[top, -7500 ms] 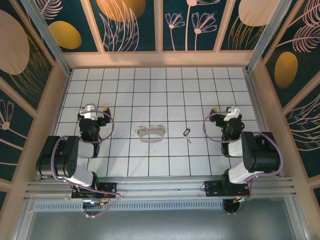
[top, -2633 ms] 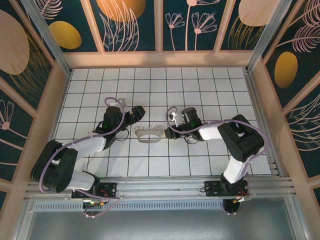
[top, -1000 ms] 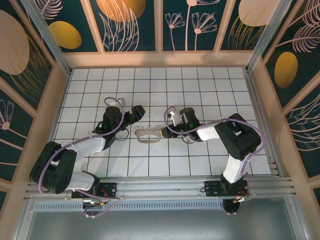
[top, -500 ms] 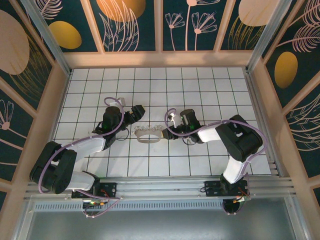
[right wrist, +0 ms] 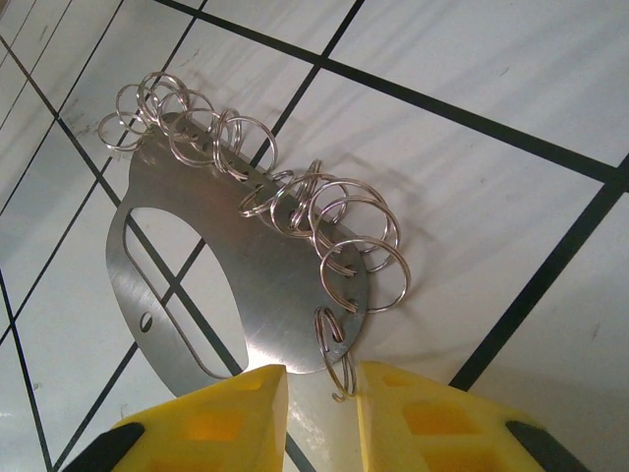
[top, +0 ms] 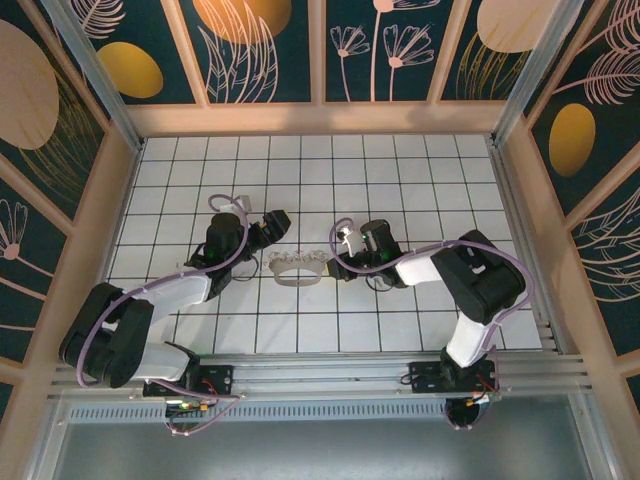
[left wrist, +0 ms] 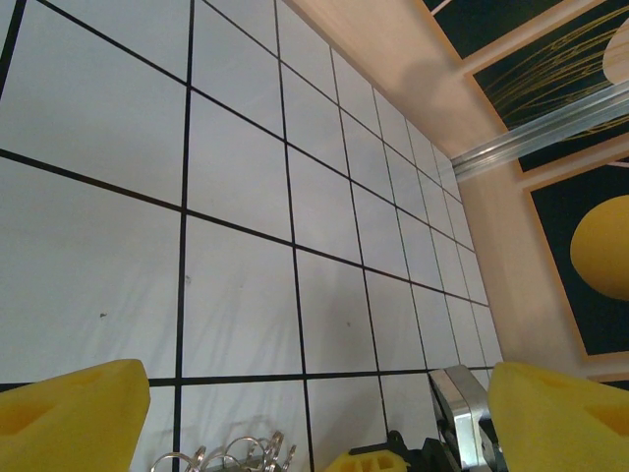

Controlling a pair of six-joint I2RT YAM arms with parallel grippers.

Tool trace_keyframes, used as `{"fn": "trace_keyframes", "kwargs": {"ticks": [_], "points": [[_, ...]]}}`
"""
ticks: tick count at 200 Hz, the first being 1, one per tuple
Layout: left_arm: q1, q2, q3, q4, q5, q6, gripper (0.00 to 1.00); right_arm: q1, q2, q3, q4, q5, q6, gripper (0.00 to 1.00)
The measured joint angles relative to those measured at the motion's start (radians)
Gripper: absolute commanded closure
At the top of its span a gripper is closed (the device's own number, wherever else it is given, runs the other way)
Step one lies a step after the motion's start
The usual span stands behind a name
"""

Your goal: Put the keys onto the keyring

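Observation:
The keyring (top: 297,268) is a flat steel oval plate (right wrist: 246,285) lying on the tiled floor, with several split rings along one edge. My right gripper (top: 334,261) sits at its right end. Its yellow fingers (right wrist: 432,418) stand a narrow gap apart around the last split ring (right wrist: 339,366), which touches the right pad but not the left one. My left gripper (top: 277,222) hovers just beyond the plate's left end, jaws wide open and empty (left wrist: 319,438), with the rings (left wrist: 231,454) at the bottom edge. The keys are hidden.
White tiles with black grout cover the floor (top: 320,180), walled by wooden rails and patterned panels (top: 320,115). The right gripper's yellow tip (left wrist: 369,460) and a silvery metal part (left wrist: 462,413) show in the left wrist view.
The right gripper's jaws have narrowed around the end split ring, and that arm has moved well in and down toward the keyring. The left arm has swung in toward the keyring.

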Motion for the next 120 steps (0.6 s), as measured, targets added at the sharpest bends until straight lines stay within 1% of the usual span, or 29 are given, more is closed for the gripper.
{"fn": "trace_keyframes", "kwargs": {"ticks": [11, 48, 63, 74, 97, 120], "points": [[0.000, 0.000, 0.000, 0.000, 0.000, 0.000, 0.11, 0.000, 0.000, -0.001, 0.000, 0.000, 0.000, 0.78], [0.000, 0.000, 0.000, 0.000, 0.000, 0.000, 0.11, 0.000, 0.000, -0.001, -0.001, 0.002, 0.001, 0.85], [0.000, 0.000, 0.000, 0.000, 0.000, 0.000, 0.11, 0.000, 0.000, -0.001, -0.002, 0.003, 0.001, 0.91], [0.000, 0.000, 0.000, 0.000, 0.000, 0.000, 0.11, 0.000, -0.002, -0.001, -0.003, 0.004, 0.000, 1.00], [0.000, 0.000, 0.000, 0.000, 0.000, 0.000, 0.11, 0.000, -0.015, -0.008, -0.005, 0.013, 0.008, 1.00], [0.000, -0.006, 0.000, -0.004, 0.000, 0.000, 0.08, 0.000, -0.055, -0.020, -0.019, 0.025, 0.009, 1.00]]}}
